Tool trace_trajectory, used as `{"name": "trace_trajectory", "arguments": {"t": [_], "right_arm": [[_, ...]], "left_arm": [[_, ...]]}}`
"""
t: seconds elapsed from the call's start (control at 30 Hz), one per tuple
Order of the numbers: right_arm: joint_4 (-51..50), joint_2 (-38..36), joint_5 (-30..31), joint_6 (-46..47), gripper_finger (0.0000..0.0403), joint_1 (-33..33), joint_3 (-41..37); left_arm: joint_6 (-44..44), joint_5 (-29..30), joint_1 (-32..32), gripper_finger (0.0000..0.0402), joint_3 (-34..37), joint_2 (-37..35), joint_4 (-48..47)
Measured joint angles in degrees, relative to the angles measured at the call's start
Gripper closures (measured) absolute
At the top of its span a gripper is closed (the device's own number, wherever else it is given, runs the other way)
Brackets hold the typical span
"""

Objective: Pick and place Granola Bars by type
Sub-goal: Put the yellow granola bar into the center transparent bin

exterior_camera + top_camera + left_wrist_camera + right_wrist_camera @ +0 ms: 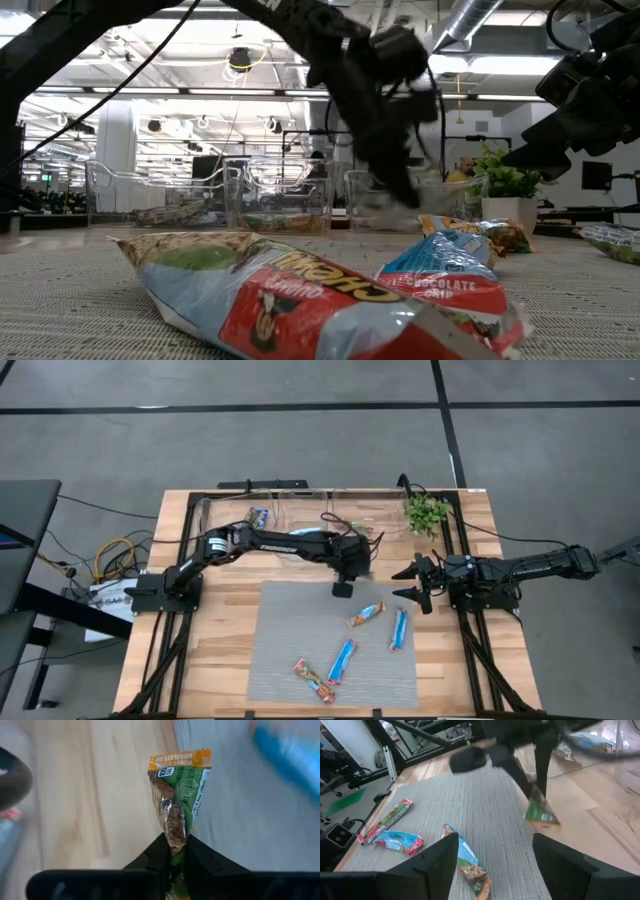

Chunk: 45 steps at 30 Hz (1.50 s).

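My left gripper [343,582] hangs over the far edge of the grey mat [290,650] and is shut on a green-and-orange granola bar [179,790]. That bar also shows in the right wrist view, below the fingers [540,812]. Several bars lie flat on the mat: an orange-and-blue one [365,615], two blue ones [399,628] [341,660] and a red one [313,680]. My right gripper [410,585] waits open at the mat's right edge, touching nothing. My left gripper pinches the green-and-orange bar near its middle between its two fingers, coming from above and pointing down. The wrapper is crumpled narrow where the fingers close. Part of the bar hangs below the fingers, lifted clear of the table, one orange end [180,759] lowest.
Clear plastic bins [290,520] stand along the table's far edge, with bars inside [260,517]. A small green plant [427,512] sits at the far right corner. Bare wood [215,630] flanks the mat on the left and right.
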State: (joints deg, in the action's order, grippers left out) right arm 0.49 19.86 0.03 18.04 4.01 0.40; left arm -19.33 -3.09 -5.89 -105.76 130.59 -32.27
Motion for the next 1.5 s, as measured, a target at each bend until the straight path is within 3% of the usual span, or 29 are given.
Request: {"name": "trace_trajectory", "arguments": {"t": [0.33, 0.57, 0.9, 1.3, 1.5], "right_arm": [[0.2, 0.0, 0.0, 0.0, 0.0154, 0.0, 0.0], [0.2, 0.0, 0.0, 0.0, 0.0154, 0.0, 0.0], [0.2, 0.0, 0.0, 0.0, 0.0154, 0.0, 0.0], [0.1, 0.0, 0.0, 0.0, 0.0154, 0.0, 0.0], [0.1, 0.0, 0.0, 0.0, 0.0154, 0.0, 0.0]], "left_arm": [[14.6, -7.1, -2.1, 0.0365, -11.0, -4.9, 1.1], [16.0, -8.7, -3.5, 0.0365, -17.7, -6.6, 1.6], [14.4, -8.4, -6.2, 0.0365, -18.3, -6.4, -10.2], [13.9, -5.1, -13.3, 0.0365, -18.3, -8.4, -34.3], [13.4, -5.0, -16.3, 0.0365, -18.4, -8.5, -41.5]]}}
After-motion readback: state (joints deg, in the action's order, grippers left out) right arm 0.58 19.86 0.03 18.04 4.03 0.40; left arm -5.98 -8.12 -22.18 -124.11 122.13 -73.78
